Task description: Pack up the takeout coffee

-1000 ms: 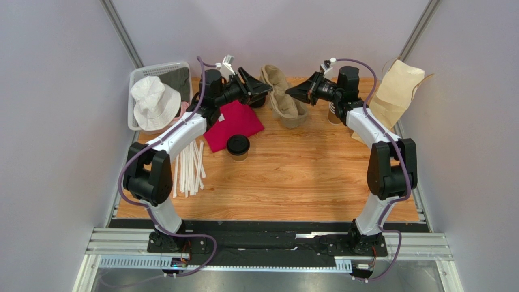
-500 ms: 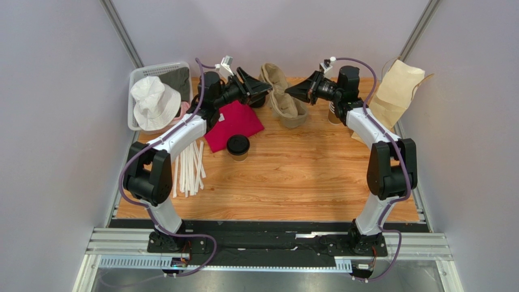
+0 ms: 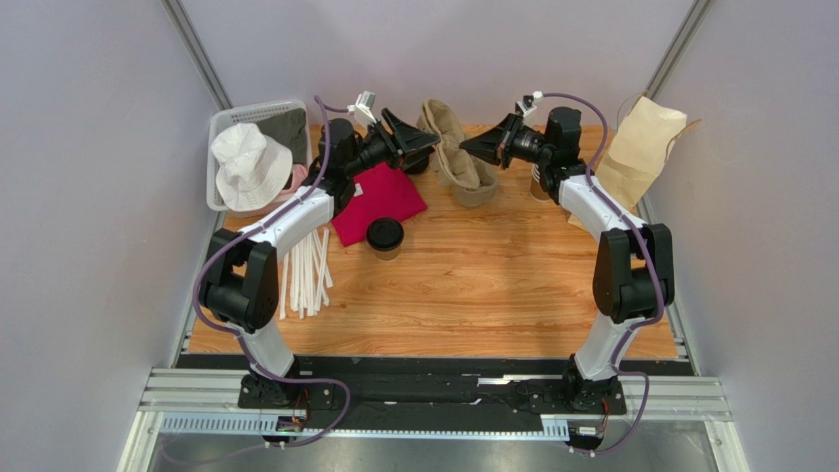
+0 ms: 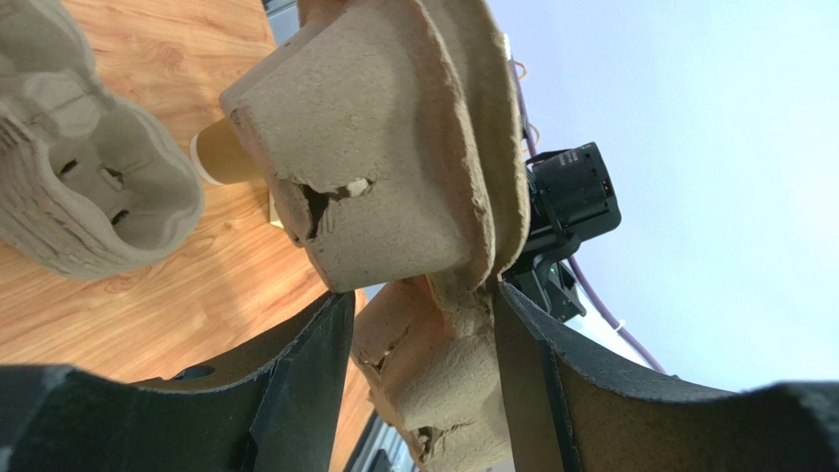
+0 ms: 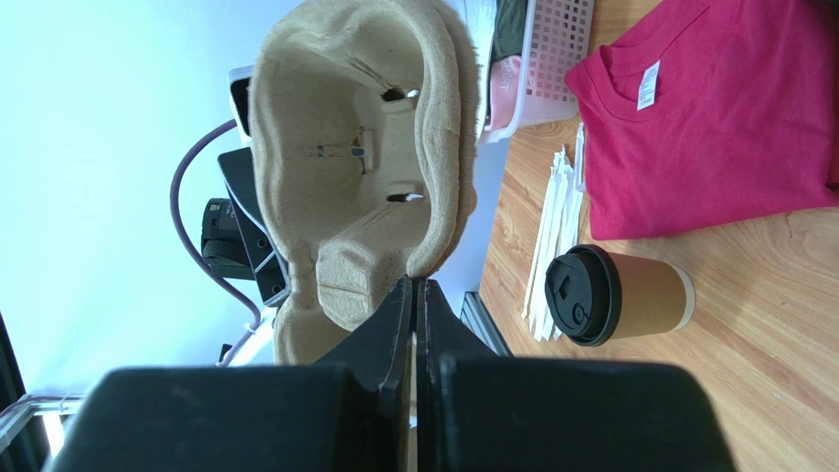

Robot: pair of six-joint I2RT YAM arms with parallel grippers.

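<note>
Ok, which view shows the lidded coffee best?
Right wrist: the coffee appears large, lid and brown side both visible, standing by the red shirt. Top external shows the coffee small, from above, mostly lid. Left wrist misses it; carriers fill that view.

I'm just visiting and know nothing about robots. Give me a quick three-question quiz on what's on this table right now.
1. True or false: the lidded coffee cup stands upright on the table.
2. The right tool is clamped on: A straws, B cup carrier, C shirt?
3. Fill in: the white hat lies in the ____.
Key: 1 true; 2 B; 3 basket.
</note>
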